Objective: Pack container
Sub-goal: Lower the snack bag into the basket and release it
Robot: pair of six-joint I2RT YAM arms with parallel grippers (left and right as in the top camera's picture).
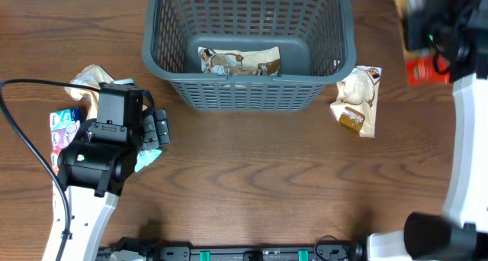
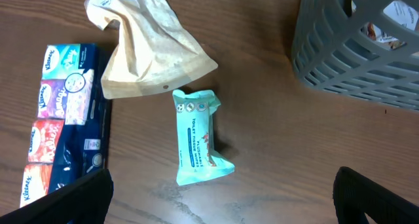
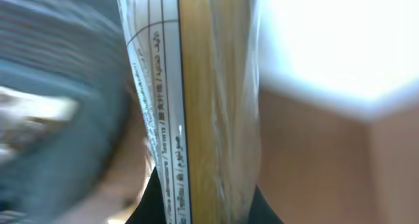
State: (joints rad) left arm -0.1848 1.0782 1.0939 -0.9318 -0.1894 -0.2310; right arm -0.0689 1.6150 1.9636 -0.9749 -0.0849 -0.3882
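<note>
The dark grey container (image 1: 248, 93) stands at the back middle of the table with one beige snack pack (image 1: 239, 61) lying on its floor. Its lattice wall shows in the left wrist view (image 2: 353, 54). My left gripper (image 1: 156, 131) is open and empty, low over the table with a teal pack of wipes just ahead of its fingers (image 2: 222, 211). My right gripper (image 1: 418, 20) is raised at the back right, beside the container's right corner. It is shut on a yellow and clear pack with a printed label (image 3: 209, 86), seen edge-on.
A beige pouch (image 2: 147, 47) and a block of tissue packs (image 2: 65, 126) lie left of the teal pack. Another beige snack pack (image 1: 358, 101) lies right of the container. The red end of the held pack (image 1: 427, 70) shows at the far right, under the right arm.
</note>
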